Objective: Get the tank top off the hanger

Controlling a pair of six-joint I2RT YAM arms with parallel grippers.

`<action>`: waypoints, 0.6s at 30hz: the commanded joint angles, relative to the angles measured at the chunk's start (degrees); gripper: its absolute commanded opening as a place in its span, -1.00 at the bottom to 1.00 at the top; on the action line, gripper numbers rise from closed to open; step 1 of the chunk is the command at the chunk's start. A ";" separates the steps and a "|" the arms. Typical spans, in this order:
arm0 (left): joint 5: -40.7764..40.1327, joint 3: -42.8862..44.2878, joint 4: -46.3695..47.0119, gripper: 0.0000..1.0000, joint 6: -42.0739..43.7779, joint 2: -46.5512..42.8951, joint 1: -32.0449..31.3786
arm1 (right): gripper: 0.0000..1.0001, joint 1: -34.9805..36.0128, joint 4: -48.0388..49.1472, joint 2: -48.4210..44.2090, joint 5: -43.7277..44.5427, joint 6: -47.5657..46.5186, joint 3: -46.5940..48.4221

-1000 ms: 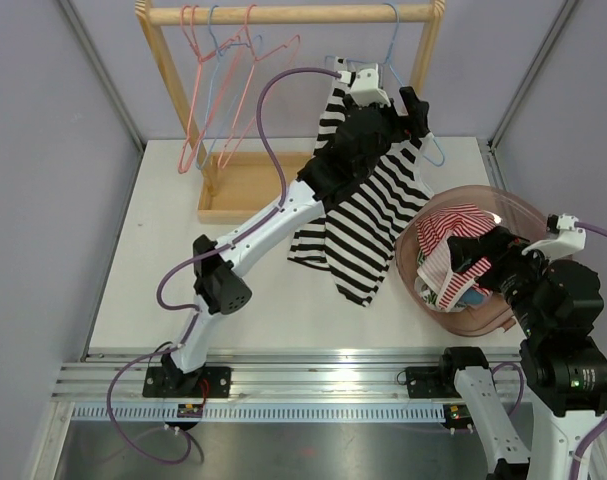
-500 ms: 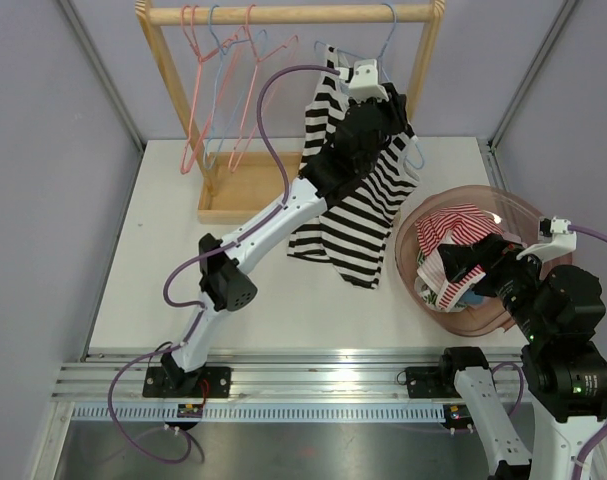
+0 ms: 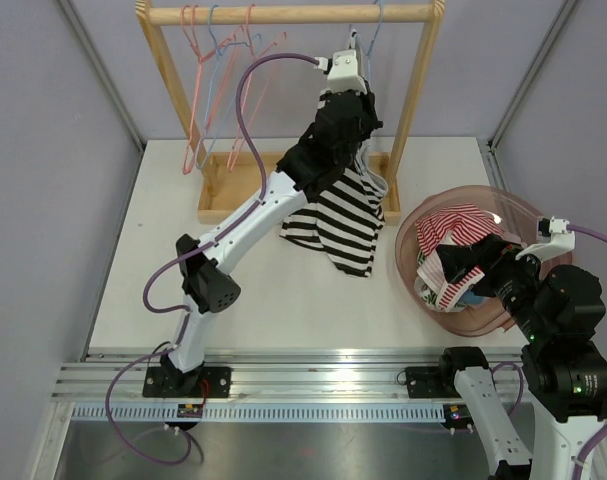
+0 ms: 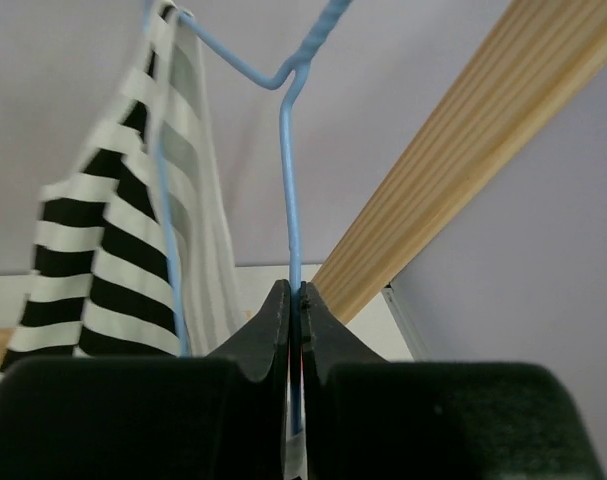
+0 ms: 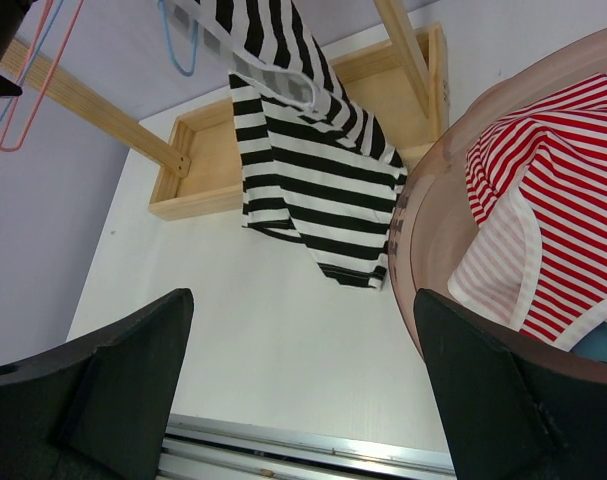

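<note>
The left gripper [image 4: 295,300] pinches the blue hanger [image 4: 288,190] wire tight beside the wooden rack [image 4: 453,170]. The striped tank top [image 3: 335,210] hangs from it, trailing onto the table [image 3: 183,280]. Holding firm and steady should keep the straps on, while the wide-open right gripper [image 5: 303,335] waits over the basket.

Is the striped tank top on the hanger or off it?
On: the tank top hangs over the blue hanger, which the left gripper pinches.
</note>
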 commanded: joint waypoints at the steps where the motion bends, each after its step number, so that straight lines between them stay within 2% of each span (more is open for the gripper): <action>1: 1.66 -0.12 1.23 -1.00 -0.18 -6.21 0.72 | 0.99 0.24 2.29 0.76 -1.37 -0.70 1.31; 7: 6.49 -2.67 -0.62 -1.00 -3.08 -10.78 2.03 | 0.99 0.24 2.64 0.93 -1.98 -0.35 1.31; 18: 11.77 -14.96 4.48 -1.00 -3.79 -22.39 3.44 | 0.99 0.33 3.17 1.63 -1.63 -1.58 1.40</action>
